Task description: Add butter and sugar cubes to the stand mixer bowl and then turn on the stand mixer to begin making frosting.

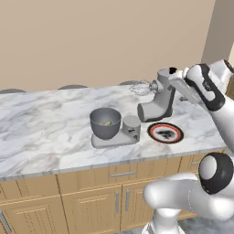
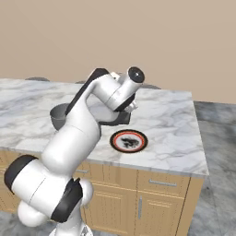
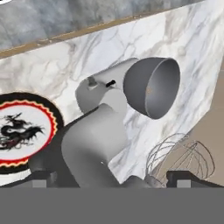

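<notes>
A: While the gripper (image 3: 111,181) hovers spread wide and empty above the stand mixer (image 1: 155,103), what's finished?

B: Something yellowish lies in the stand mixer bowl (image 1: 105,122) on the desk (image 1: 41,128); switching on seems left.

This is a home kitchen. A marble-topped desk (image 1: 41,132) runs along a plain beige wall (image 1: 91,41), with wooden cupboard doors (image 1: 91,201) and metal handles beneath it. On the marble stand a stand mixer (image 1: 157,103), its metal bowl (image 1: 105,122) and a red-rimmed plate (image 1: 165,133).
</notes>
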Available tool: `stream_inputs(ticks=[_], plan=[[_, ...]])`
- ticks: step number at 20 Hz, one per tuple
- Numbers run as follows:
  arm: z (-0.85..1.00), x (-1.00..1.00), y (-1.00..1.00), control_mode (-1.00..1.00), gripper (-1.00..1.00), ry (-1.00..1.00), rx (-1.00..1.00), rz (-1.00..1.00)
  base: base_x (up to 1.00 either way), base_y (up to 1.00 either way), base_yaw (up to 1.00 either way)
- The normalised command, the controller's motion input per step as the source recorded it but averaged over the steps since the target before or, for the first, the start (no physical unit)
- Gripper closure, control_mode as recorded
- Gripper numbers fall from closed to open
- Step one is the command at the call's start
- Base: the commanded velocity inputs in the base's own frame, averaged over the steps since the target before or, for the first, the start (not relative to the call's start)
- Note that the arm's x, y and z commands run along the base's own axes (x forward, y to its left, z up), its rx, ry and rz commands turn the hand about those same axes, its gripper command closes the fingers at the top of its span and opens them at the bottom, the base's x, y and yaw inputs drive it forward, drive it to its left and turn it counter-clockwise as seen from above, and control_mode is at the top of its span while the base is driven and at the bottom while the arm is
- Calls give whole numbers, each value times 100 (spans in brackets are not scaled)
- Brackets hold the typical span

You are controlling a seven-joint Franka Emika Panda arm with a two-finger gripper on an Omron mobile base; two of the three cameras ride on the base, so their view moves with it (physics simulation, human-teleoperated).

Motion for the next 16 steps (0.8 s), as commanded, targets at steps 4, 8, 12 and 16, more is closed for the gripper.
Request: stream_inputs(ticks=[4,8,12,16], plan=[[0,44,-100,-100,-100,-1,24,-5,0,0,0],[0,38,-94,-100,-100,-3,23,-2,0,0,0],[0,23,-54,-100,-100,-7,23,0,0,0,0],[0,24,-5,-100,-100,-15,26,0,0,0,0]])
